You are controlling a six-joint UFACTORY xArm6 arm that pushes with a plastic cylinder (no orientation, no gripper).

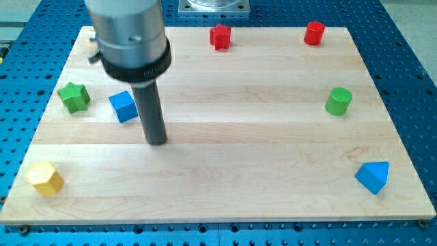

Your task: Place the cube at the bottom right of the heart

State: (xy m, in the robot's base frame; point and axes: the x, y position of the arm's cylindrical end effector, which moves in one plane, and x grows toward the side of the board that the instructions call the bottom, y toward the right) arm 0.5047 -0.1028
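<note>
A blue cube (123, 106) lies on the wooden board at the view's left. My tip (158, 141) rests on the board just right of the cube and a little below it, a small gap apart. No heart-shaped block shows; the arm's grey housing (130, 34) covers the board's top left, where a sliver of a pale object (91, 57) sticks out at its left edge.
A green star (74, 96) lies left of the cube. A yellow hexagonal block (45, 178) sits at bottom left. A red star (220, 36) and a red cylinder (314, 33) are at the top. A green cylinder (338, 101) and a blue triangular block (373, 176) are at right.
</note>
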